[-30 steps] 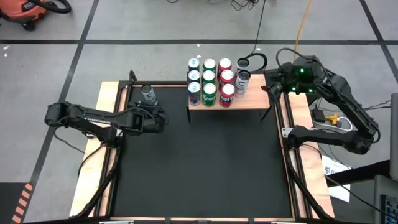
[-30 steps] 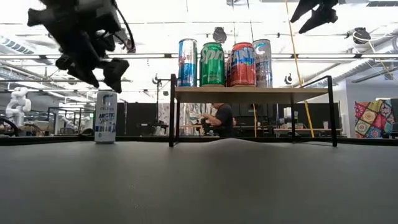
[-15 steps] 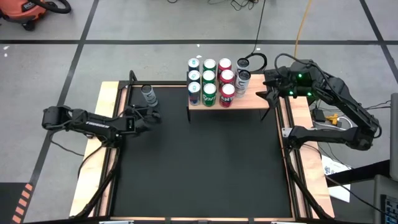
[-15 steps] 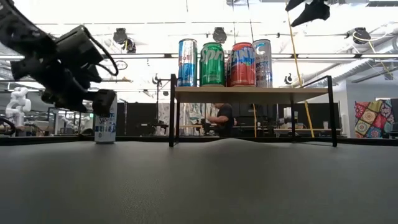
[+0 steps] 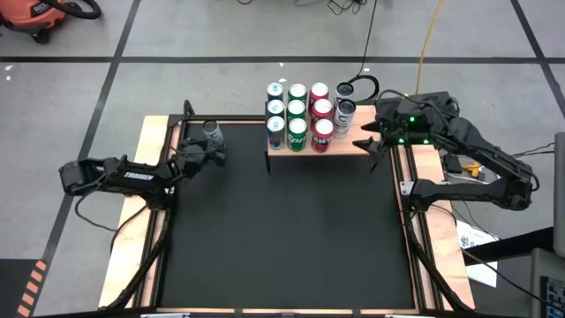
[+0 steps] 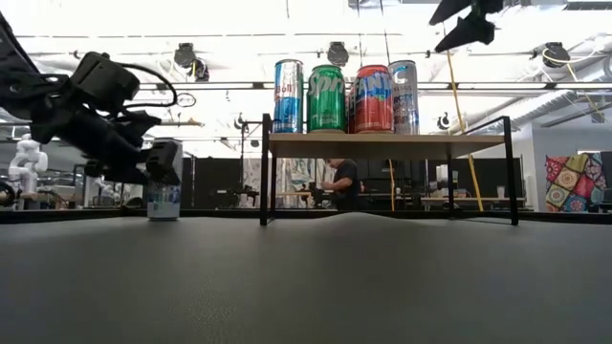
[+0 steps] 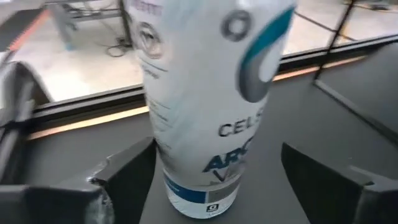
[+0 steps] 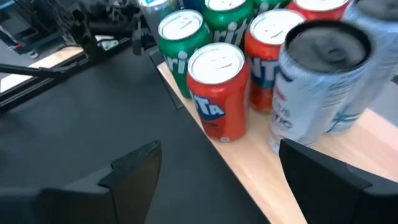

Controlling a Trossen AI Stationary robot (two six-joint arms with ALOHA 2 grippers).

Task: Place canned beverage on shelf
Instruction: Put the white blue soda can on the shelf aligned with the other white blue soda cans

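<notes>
white can [image 7: 205, 106] between left claw [image 7: 217, 180] fingers

Bright overhead ceiling lights, glare in low view, motion-blurred wrist views

A robotics lab or workshop is showing here; a grey concrete floor [image 5: 221, 35] marked with dark tape lines is surrounding the table; an orange shop vacuum [image 5: 40, 13] is sitting at the upper left; a white humanoid robot [image 6: 26, 158] is standing at far left; a person [image 6: 339, 182] is working at benches behind.
</notes>
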